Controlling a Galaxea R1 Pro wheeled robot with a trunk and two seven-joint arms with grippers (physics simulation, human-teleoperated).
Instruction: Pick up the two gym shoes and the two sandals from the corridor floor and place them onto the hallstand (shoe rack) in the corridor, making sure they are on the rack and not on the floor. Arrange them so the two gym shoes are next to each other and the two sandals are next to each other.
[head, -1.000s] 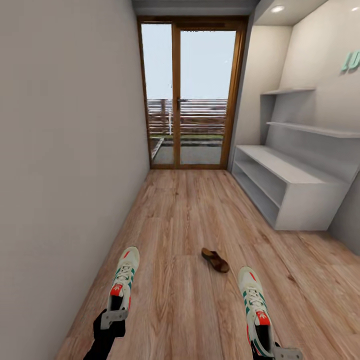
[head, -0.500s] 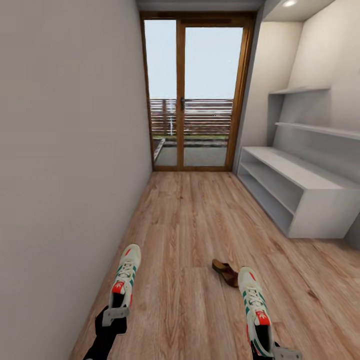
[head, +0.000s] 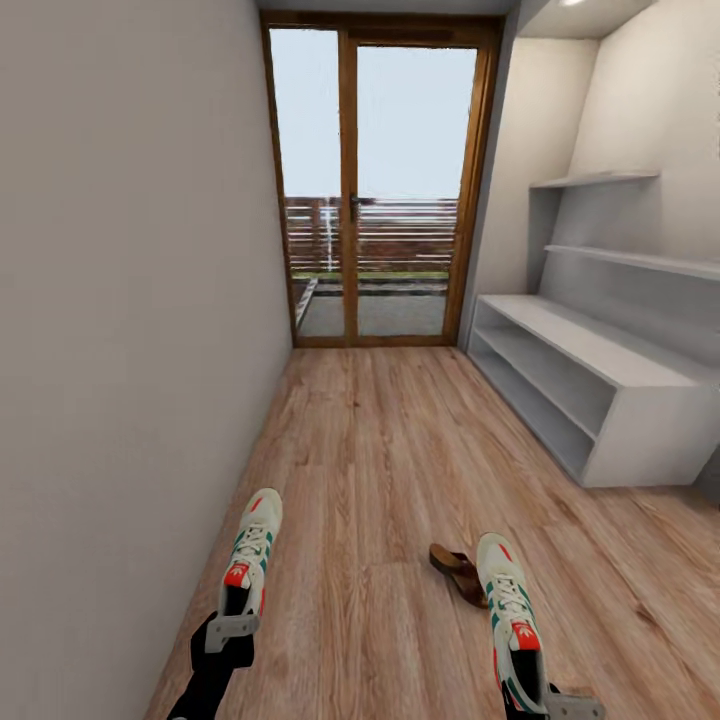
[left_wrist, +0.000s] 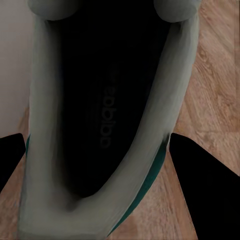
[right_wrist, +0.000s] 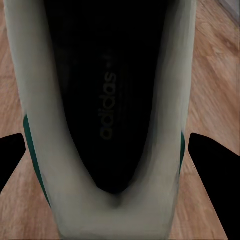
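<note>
Left pincer (head: 228, 634) is gripping one gym shoe (head: 250, 553), right pincer (head: 570, 706) the other (head: 508, 615) — neither racked; a sandal (head: 458, 571) is lying on the near floor (head: 380, 470), hallstand (head: 600, 375) far right.

Gym shoe (left_wrist: 107, 125) heel-first in left claw (left_wrist: 100, 165), dark insole, wood floor (left_wrist: 215, 75)

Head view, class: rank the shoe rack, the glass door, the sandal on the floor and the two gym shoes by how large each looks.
1. Glass door
2. Shoe rack
3. The left gym shoe and right gym shoe: alike, so unranked; nearness to the camera enlarges both.
4. Sandal, partly hidden behind the right shoe.
</note>
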